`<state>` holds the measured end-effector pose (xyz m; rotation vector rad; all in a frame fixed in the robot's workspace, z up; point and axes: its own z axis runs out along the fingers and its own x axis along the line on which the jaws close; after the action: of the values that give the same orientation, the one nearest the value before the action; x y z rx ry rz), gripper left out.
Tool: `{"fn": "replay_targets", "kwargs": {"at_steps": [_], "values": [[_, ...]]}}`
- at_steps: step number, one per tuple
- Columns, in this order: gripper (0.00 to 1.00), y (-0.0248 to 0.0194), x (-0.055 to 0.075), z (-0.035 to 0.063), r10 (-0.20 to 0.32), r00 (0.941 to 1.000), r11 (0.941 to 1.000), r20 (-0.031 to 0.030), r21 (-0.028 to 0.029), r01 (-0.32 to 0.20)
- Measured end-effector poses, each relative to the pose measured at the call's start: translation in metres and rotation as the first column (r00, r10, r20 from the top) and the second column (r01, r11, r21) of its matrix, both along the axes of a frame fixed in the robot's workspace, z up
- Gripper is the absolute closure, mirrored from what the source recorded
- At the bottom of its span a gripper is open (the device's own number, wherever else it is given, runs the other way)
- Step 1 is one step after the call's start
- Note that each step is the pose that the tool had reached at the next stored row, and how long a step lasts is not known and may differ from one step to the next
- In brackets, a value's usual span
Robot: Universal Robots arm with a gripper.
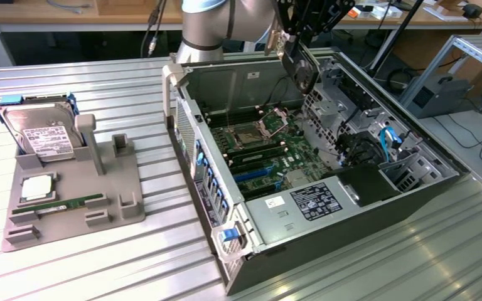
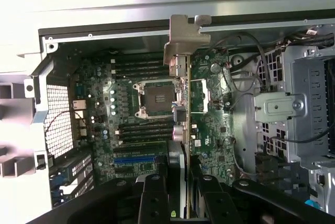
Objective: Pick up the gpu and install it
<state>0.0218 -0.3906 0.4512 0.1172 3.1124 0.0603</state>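
My gripper [image 1: 294,36] hangs over the far end of the open computer case [image 1: 224,248] and is shut on the gpu [image 1: 298,68]. The card is thin and dark, hanging edge-down above the case interior. In the wrist view the gpu [image 2: 179,106] appears edge-on, with its silver bracket [image 2: 186,38] at the far end. The black fingers [image 2: 153,198] clamp it from both sides, my gripper [image 2: 180,192] centred on it. Below the card lie the motherboard [image 2: 209,124], the CPU socket [image 2: 157,98] and a blue expansion slot [image 2: 136,159]. The card is clear of the board.
On the exterior view's left, a grey fixture tray [image 1: 128,210] holds a silver hard drive [image 1: 44,135], a CPU chip [image 1: 37,188] and a green memory stick [image 1: 65,204]. Drive cages [image 1: 350,116] and the power supply [image 1: 304,204] line the case's inside. Ribbed metal tabletop [image 1: 375,263] surrounds everything.
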Motion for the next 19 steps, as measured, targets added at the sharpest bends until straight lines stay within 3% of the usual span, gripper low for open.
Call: {"fn": "replay_targets", "kwargs": {"at_steps": [19], "values": [[0.73, -0.0003, 0.001, -0.0138, 0.0, 1.0, 1.0, -0.0001, -0.0001, 0.0]]}}
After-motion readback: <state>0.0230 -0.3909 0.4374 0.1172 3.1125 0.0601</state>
